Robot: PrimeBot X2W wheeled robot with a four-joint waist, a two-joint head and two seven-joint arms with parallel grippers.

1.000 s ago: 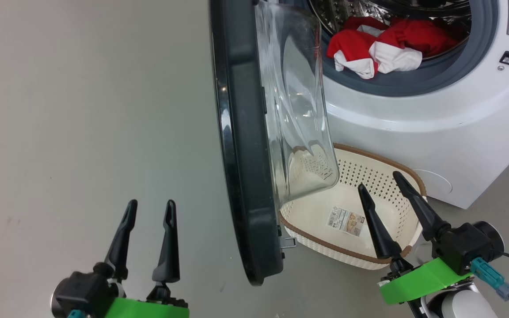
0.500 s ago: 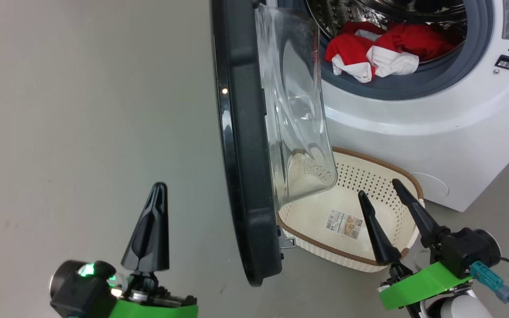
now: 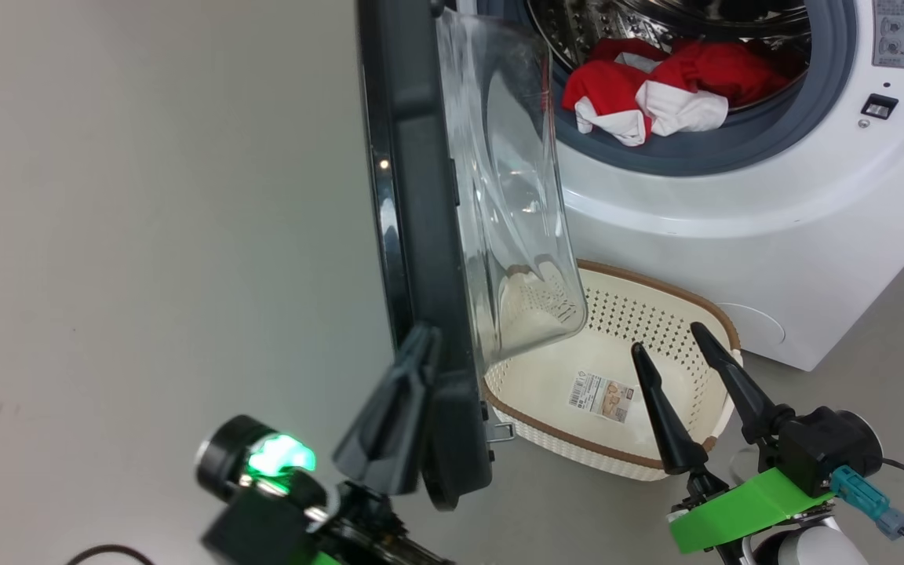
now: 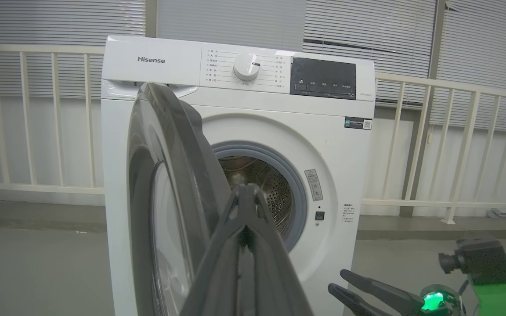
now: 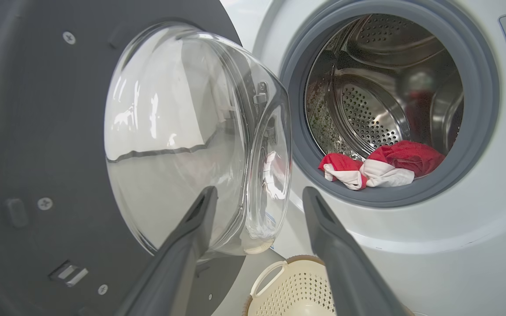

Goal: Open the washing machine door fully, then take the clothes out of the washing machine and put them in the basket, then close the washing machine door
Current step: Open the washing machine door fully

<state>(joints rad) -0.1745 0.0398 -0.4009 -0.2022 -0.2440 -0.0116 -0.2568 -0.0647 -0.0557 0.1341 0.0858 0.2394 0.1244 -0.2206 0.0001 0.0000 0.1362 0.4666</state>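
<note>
Red clothes [image 3: 656,86] lie in the mouth of the washing machine [image 3: 734,235]. I see the washing machine door [image 3: 413,196] half open, with my left gripper [image 3: 414,345] closed at its lower edge, perhaps touching. My right gripper [image 3: 665,339] is spread apart above the basket [image 3: 640,302].

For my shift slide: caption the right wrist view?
Open right gripper before the part-open washing machine door, clothes in the drum, basket below.

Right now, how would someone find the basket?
Find the big white washing machine with its round door swung open. On the floor just in front sits the basket. It is cream with tiny holes, a brown rim and a paper label inside.
</note>
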